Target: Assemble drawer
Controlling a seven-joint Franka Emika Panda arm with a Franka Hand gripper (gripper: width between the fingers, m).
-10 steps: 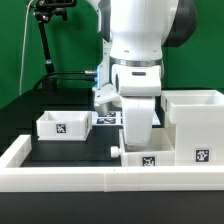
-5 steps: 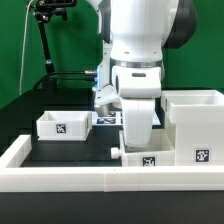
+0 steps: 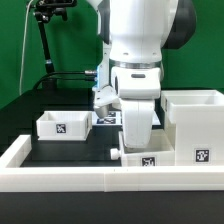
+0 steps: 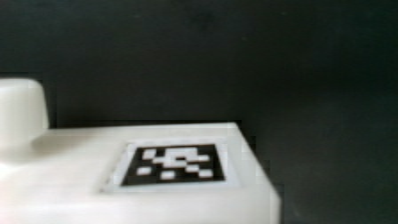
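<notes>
i see the arm (image 3: pixel 135 50) upright with its wrist pointing straight down. the shell (image 3: pixel 195 125) stands at the exterior view's right, and the rim wall (image 3: pixel 60 180) runs along the front. the near tray (image 3: pixel 145 160) sits just beside the shell, and the second tray (image 3: pixel 64 125) is well apart on the left. the gripper (image 3: pixel 134 146) hangs low over the near tray. its jaws are hidden, so i cannot tell their gap.

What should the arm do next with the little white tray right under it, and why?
Probably open the end effector to release the near tray. It hangs low right over that tray, which sits beside the tall shell, not in it. It most likely already grips the tray, though its jaws are hidden and their gap cannot be told.
</notes>
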